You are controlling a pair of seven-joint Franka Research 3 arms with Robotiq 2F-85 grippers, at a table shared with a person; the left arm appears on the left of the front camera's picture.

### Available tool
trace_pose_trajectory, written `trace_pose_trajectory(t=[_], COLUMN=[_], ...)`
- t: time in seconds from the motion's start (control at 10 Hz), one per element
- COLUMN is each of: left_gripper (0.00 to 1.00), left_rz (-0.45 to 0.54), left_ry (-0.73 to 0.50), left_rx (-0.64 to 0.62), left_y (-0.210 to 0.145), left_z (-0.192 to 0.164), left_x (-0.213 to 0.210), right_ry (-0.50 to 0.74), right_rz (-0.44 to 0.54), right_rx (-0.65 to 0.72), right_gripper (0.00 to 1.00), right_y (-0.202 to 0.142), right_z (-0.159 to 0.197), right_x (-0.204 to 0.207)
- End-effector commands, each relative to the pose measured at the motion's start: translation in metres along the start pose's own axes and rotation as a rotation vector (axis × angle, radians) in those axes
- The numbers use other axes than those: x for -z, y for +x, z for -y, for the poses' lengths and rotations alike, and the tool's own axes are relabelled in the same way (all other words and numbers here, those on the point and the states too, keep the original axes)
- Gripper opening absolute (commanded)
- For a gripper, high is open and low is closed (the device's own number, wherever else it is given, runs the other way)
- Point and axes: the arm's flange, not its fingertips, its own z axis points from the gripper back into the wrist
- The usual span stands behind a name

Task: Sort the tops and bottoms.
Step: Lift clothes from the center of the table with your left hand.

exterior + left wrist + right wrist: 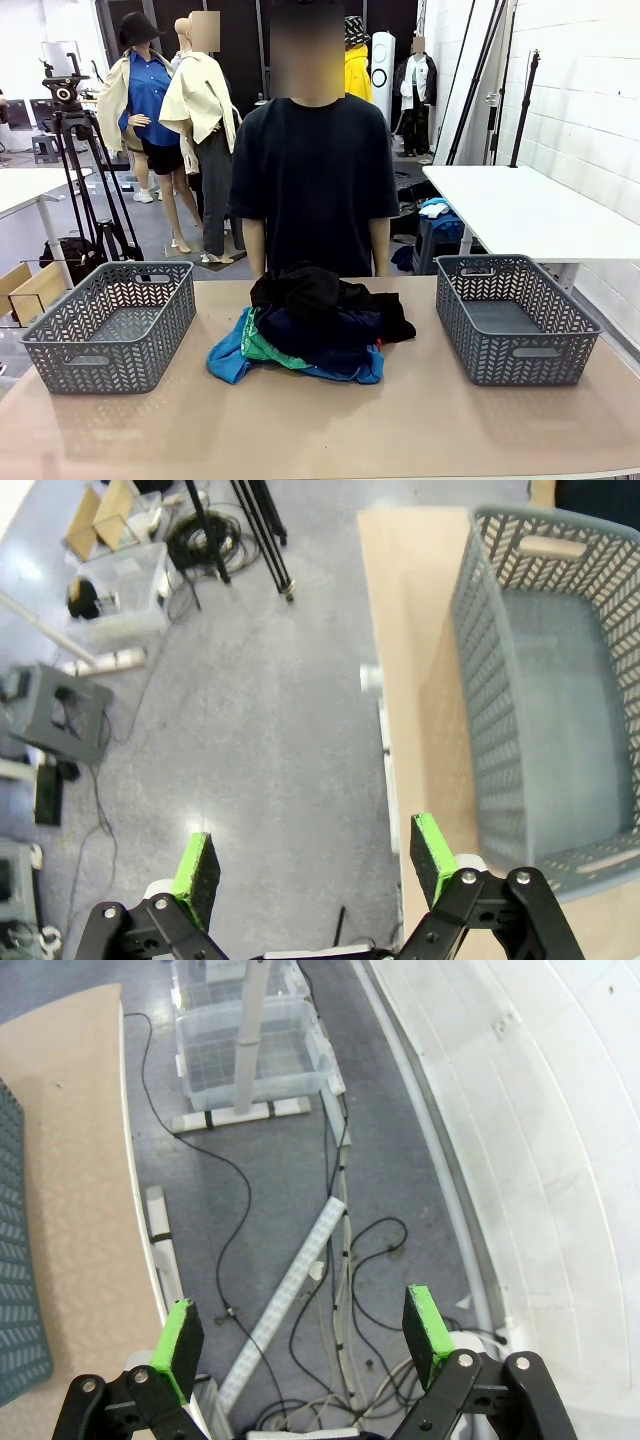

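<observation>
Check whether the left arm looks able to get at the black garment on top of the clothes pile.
Probably yes. The left gripper hangs open and empty beside the table and left basket; the black garment lies uncovered atop the clothes pile, so only the basket needs clearing.

Green shorts mostly under clothes pile

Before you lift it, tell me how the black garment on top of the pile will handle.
The black garment lies crumpled and draped over the pile, so it will probably be floppy and sag from a pinch. Its folds overlap the navy fabric beneath, so lifting may drag that along. Likely light cloth; it should not roll.
</observation>
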Motion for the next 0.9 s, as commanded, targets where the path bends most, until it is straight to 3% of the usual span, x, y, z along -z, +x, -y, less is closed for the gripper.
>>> trace_pose_trajectory(t=[0.0,0.2,0.4,0.5,0.7,0.8], left_gripper=[1.0,1.0,1.0,1.0,1.0,1.0], left_rz=[0.167,0.332,0.407,0.379,0.23,0.196], left_ry=[-0.01,-0.108,-0.323,-0.369,-0.58,-0.605], left_rx=[0.078,0.249,0.496,0.579,0.76,0.826], left_y=[0.053,0.112,0.144,0.155,0.169,0.17], left_z=[0.015,0.064,0.135,0.177,0.257,0.294], left_x=[-0.036,-0.085,-0.107,-0.107,-0.09,-0.077], right_ry=[0.0,0.0,0.0,0.0,0.0,0.0], right_rz=[0.0,0.0,0.0,0.0,0.0,0.0], right_rx=[0.002,0.002,0.002,0.002,0.002,0.002], right_gripper=[1.0,1.0,1.0,1.0,1.0,1.0], right_y=[0.0,0.0,0.0,0.0,0.0,0.0], right_z=[0.0,0.0,0.0,0.0,0.0,0.0], right_x=[0.0,0.0,0.0,0.0,0.0,0.0])
